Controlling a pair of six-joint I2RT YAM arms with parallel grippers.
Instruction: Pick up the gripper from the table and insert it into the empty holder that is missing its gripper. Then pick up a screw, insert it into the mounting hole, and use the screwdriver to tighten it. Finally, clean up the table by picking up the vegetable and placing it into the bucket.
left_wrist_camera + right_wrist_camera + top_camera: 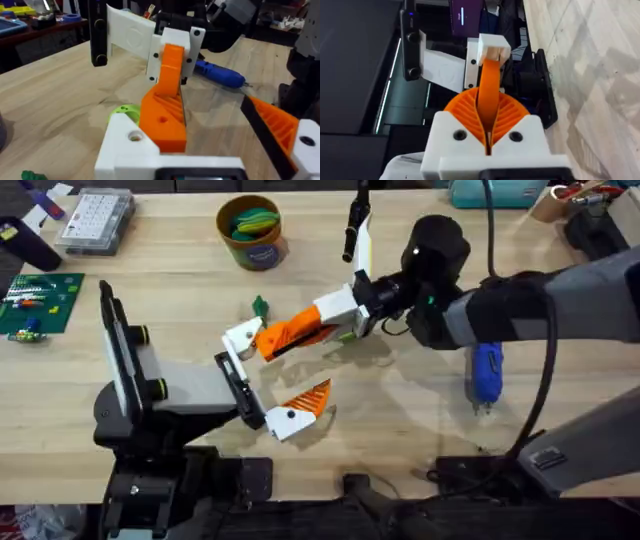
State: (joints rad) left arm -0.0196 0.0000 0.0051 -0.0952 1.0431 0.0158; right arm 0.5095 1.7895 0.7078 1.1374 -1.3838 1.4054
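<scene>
Overhead, the right gripper [345, 315] is clamped on the loose finger [290, 333], whose long axis slants down toward the holder [240, 385] on the left arm; in the left wrist view the finger [167, 95] stands just before the mount; in the right wrist view the pads [507, 117] pinch it; the left gripper's fingers I cannot tell

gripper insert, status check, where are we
Right gripper shut on the gripper, carrying it at the holder. Left gripper open, idle. Screwdriver on table, nothing blocking.
</scene>
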